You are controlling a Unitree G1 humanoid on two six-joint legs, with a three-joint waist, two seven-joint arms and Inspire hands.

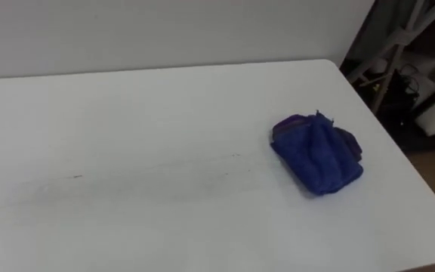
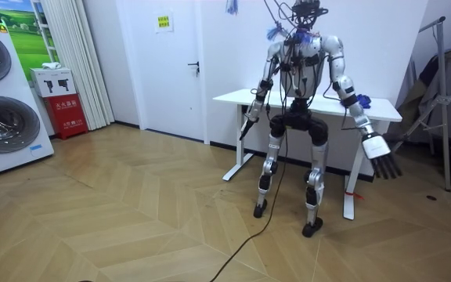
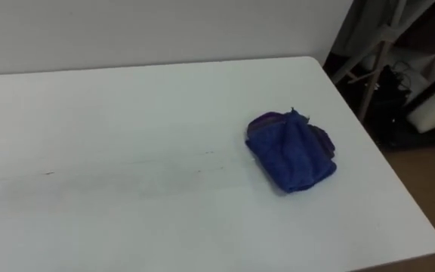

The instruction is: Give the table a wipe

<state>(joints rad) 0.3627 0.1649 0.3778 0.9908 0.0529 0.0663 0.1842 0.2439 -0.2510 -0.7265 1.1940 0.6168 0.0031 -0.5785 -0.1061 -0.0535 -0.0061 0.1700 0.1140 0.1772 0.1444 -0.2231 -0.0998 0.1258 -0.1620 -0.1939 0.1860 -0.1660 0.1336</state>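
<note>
Even, diffuse room light is washing my white table (image 1: 127, 151); the crumpled blue cloth (image 1: 317, 155) is casting only a thin, soft shadow.

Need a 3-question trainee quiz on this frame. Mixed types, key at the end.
1. True or false: the blue cloth lies toward the robot's left end of the white table.
2. Multiple choice: in the room view, the right hand is
A) shut on the cloth
B) hanging open beside the table, below its top
C) pressing flat on the tabletop
3. Short answer: what runs across the tabletop to the left of the cloth?

Key
1. False. It lies crumpled toward the right end, with no hand on it.
2. B
3. A faint dark streak.
</note>
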